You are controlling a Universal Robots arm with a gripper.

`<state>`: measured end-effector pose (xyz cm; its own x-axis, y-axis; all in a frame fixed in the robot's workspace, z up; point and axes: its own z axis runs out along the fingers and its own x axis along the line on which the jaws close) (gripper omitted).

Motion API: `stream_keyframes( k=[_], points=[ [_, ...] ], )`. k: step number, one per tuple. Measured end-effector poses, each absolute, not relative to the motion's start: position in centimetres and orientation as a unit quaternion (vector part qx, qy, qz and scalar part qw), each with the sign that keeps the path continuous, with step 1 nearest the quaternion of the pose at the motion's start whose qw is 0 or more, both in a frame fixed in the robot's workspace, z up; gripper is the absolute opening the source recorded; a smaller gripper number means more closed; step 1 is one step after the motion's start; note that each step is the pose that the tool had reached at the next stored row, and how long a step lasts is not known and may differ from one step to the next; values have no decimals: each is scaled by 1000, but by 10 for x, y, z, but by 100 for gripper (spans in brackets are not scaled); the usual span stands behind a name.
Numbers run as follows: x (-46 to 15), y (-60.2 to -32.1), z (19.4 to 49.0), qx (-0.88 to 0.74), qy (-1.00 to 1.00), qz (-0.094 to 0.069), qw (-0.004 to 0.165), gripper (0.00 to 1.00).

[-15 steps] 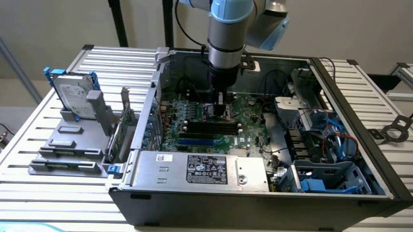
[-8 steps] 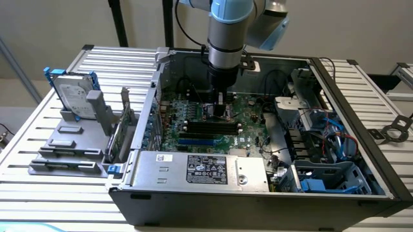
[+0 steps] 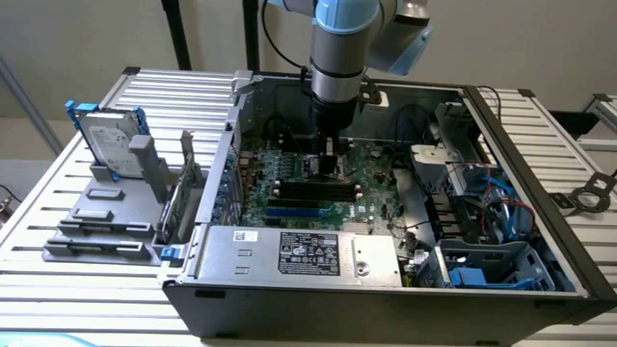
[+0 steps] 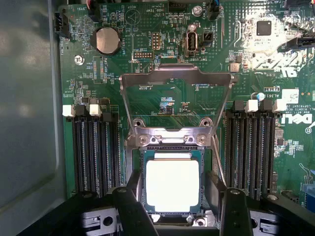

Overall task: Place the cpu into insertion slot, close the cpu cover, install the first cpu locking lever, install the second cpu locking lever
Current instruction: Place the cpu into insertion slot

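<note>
Down inside the open computer case (image 3: 386,314), the gripper (image 3: 329,170) stands spread wide with nothing in its hold, its fingers (image 4: 138,206) on either side of the cpu (image 4: 172,186). The cpu lies flat in its socket near the middle of the motherboard (image 4: 221,101), between the two banks of memory slots (image 4: 93,152). The cpu cover (image 4: 177,76) stands swung up off the socket, hinged at the socket's edge away from the fingers.

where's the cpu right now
In the wrist view the cpu sits in the socket between the two banks of memory slots, with the cpu cover raised open next to it.
</note>
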<state>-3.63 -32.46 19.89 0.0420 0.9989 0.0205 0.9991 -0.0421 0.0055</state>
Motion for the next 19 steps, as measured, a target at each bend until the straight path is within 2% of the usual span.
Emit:
stream_keyframes(
  k=[8, 10, 11, 13, 14, 16, 17, 19],
  points=[
    [-37, -325, 223, -722, -692, -9, 5, 60],
    [-38, -326, 226, -722, -692, -9, 5, 48],
    [-40, -326, 226, -722, -692, -9, 5, 48],
    [-45, -328, 228, -722, -692, -9, 5, 36],
    [-48, -328, 230, -722, -692, -9, 5, 36],
    [-56, -329, 233, -722, -692, -9, 5, 24],
    [-61, -330, 234, -722, -692, -9, 5, 24],
    [-69, -331, 238, -722, -692, -9, 5, 13]
  ],
)
